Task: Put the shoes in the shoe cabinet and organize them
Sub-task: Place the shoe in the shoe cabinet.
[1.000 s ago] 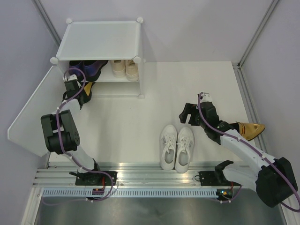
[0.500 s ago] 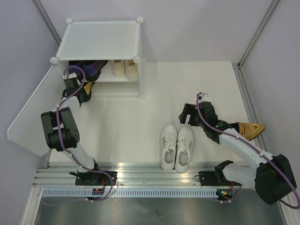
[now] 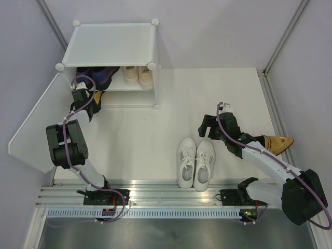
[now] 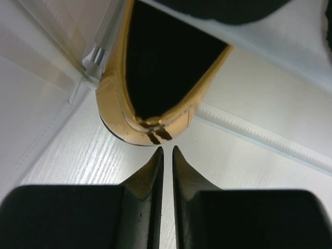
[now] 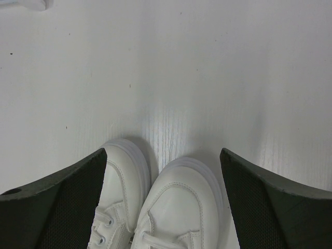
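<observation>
Shoes are partly sorted: glossy purple loafers (image 3: 101, 74) and beige lace-up sneakers (image 3: 138, 75) share the upper shelf of the white translucent shoe cabinet (image 3: 111, 44). A metallic gold heel (image 4: 155, 93) reaches into the lower compartment at its left side, back end outward. White sneakers (image 3: 195, 163) stand paired on the worktop (image 3: 207, 88), and the other gold heel (image 3: 277, 141) lies beside the right arm. The left gripper (image 4: 166, 150), fingers pressed almost together, sits just behind the gold heel, pinching nothing. The right gripper (image 5: 162, 155) hangs spread wide over the white sneakers' toes.
</observation>
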You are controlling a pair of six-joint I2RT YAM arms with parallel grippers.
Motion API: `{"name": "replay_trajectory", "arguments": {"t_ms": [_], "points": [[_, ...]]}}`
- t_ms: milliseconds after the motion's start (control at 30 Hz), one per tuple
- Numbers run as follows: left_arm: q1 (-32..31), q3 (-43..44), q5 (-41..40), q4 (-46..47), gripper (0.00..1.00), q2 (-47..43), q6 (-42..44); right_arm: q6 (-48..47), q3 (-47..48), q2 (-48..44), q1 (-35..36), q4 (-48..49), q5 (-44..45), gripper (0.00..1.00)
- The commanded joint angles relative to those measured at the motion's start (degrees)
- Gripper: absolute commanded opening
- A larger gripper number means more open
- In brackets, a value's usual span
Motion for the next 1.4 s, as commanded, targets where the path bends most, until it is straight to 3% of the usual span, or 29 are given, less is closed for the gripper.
{"name": "replay_trajectory", "arguments": {"t_ms": [0, 333, 667, 933, 1367], "points": [[-0.2, -2.9, 1.5, 8.1, 0.14, -3.9, -1.6, -0.5, 0.8, -0.6, -0.2, 1.8, 0.4, 0.93], [-0.3, -10.5, -0.3, 10.1, 0.17, -7.9, -7.2, -0.4, 0.2, -2.2, -0.2, 2.0, -0.4, 0.93], [-0.2, -15.8, -1.0, 12.8, 0.41, -13.0, -13.1, -0.2, 0.2, -2.5, -0.2, 2.2, -0.9, 0.93], [-0.1, -19.7, -5.7, 15.1, 0.47, -15.1, -19.3, -0.2, 0.0, -2.6, -0.2, 2.3, -1.0, 0.93], [6.2, -23.1, 5.6, 28.3, 0.54, -11.4, -34.7, -0.3, 0.2, -1.8, -0.2, 2.4, -0.6, 0.93]]}}
